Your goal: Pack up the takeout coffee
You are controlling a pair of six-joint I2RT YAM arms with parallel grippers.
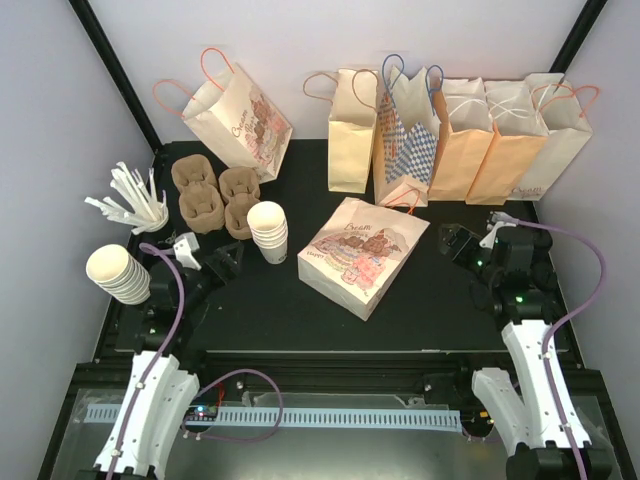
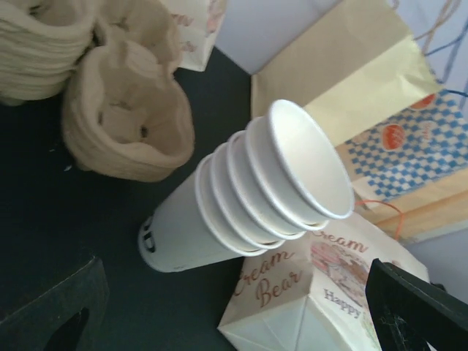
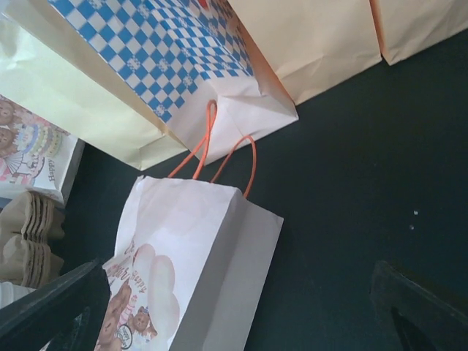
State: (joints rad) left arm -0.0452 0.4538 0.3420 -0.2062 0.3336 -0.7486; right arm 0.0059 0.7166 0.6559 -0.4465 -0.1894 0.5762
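No takeout coffee shows in any view. A stack of lidless white cups stands mid-table, and in the left wrist view the cup stack fills the centre. My left gripper sits just left of the stack, open and empty; the left gripper shows one black finger at each lower corner. A white bear-print bag lies flat in the middle. My right gripper stays right of it, open and empty; the right gripper is beside the bag's orange-handled end.
Brown pulp cup carriers sit at the back left, with white straws in a holder and a second tilted cup stack further left. Another bear bag and a row of paper bags stand along the back.
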